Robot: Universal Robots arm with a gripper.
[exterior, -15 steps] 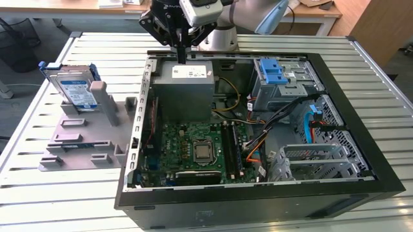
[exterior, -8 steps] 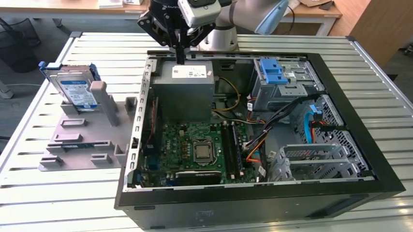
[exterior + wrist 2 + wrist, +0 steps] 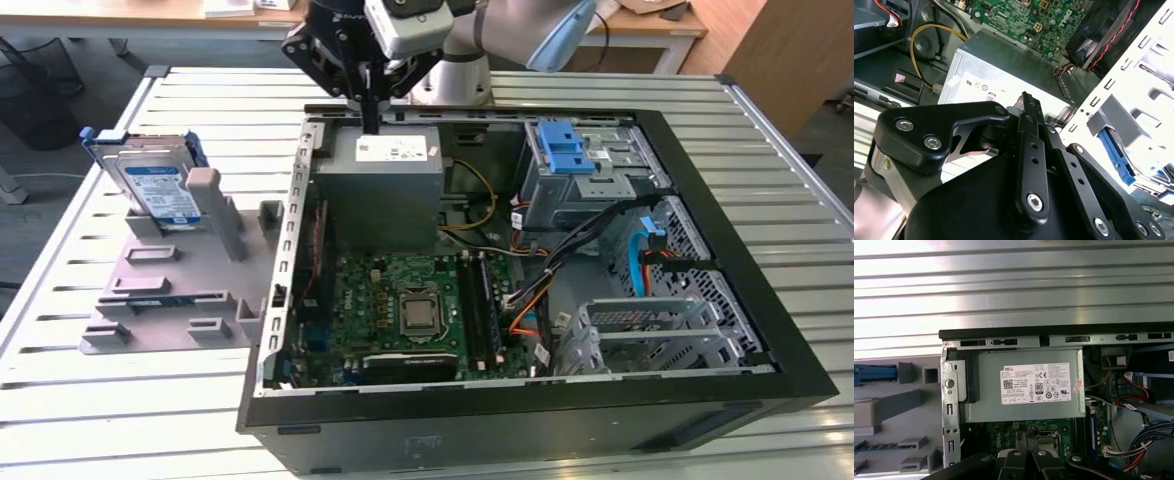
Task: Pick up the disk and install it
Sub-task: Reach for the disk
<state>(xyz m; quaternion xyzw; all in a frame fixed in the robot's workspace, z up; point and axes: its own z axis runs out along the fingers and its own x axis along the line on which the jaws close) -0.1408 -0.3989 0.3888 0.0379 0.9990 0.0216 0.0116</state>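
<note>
Overhead, end effector hangs by case edge.

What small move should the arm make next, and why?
Probably a sideways shift toward the exterior view's left. The gripper hangs over the grey power supply, shut and holding nothing, while the disk stands upright in the grey holder on the table, outside the computer case.
</note>
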